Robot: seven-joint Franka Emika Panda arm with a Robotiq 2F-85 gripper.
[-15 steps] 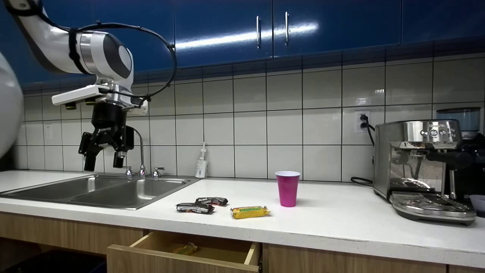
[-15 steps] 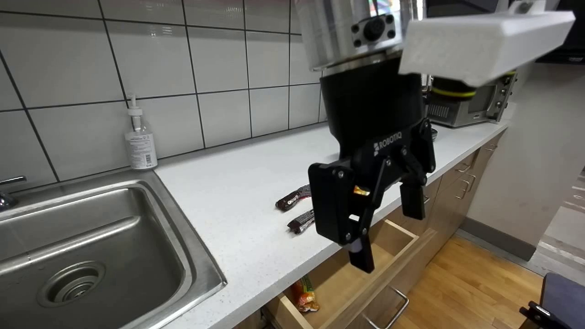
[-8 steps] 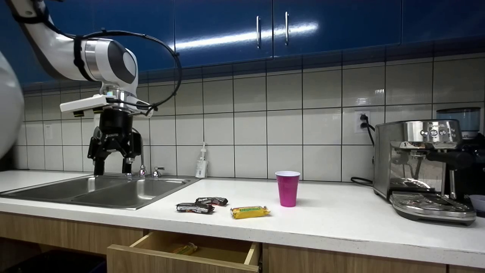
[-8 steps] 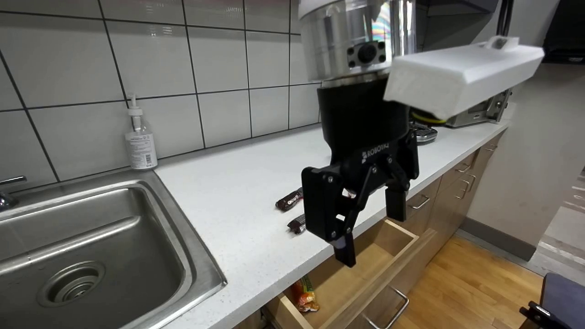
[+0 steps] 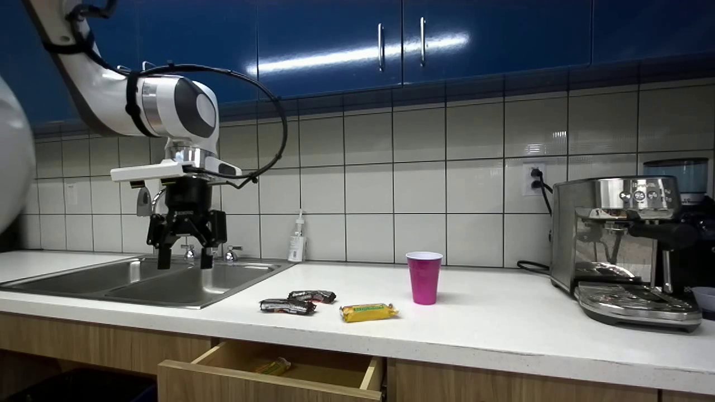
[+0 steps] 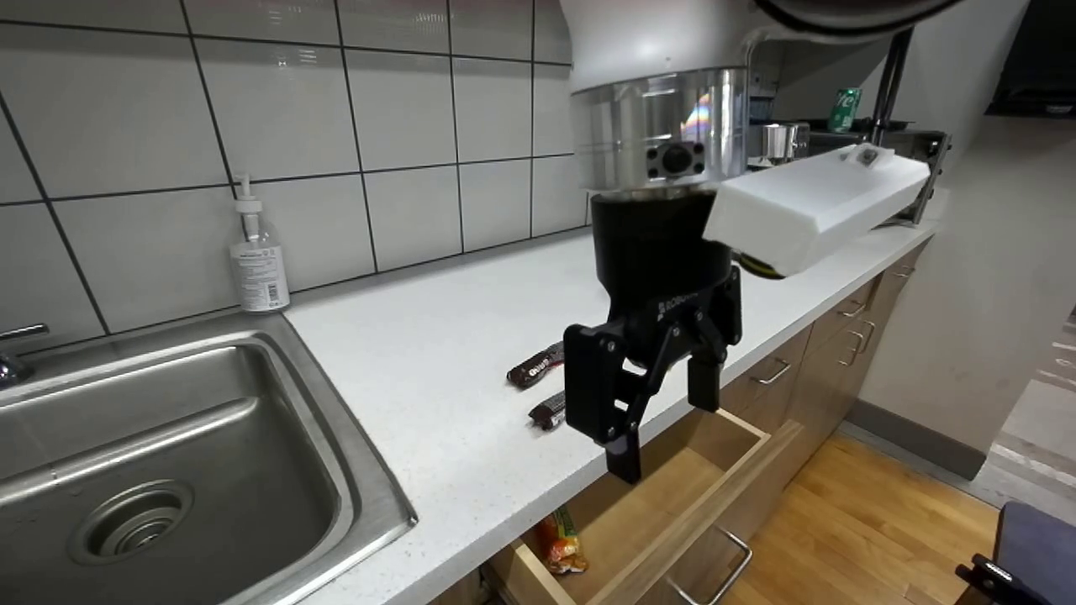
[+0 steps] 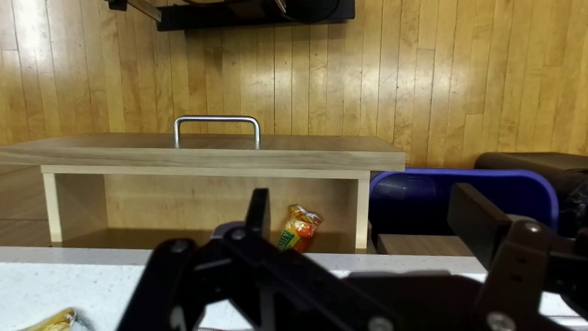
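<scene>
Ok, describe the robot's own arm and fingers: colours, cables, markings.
The arm is white with dark grey panels. Black straps circle it, and a black cable loops beside it. A shiny metal collar and a white bar sit at the wrist. The black body below carries pale, partly blurred lettering and two jointed black fingers.

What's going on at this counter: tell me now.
A robot arm is holding nothing; its fingers hang apart in midair. Below the counter, a drawer stands open with a snack packet inside. On top lie two dark-wrapped bars and a yellow bar, with an upright pink cup nearby.
</scene>
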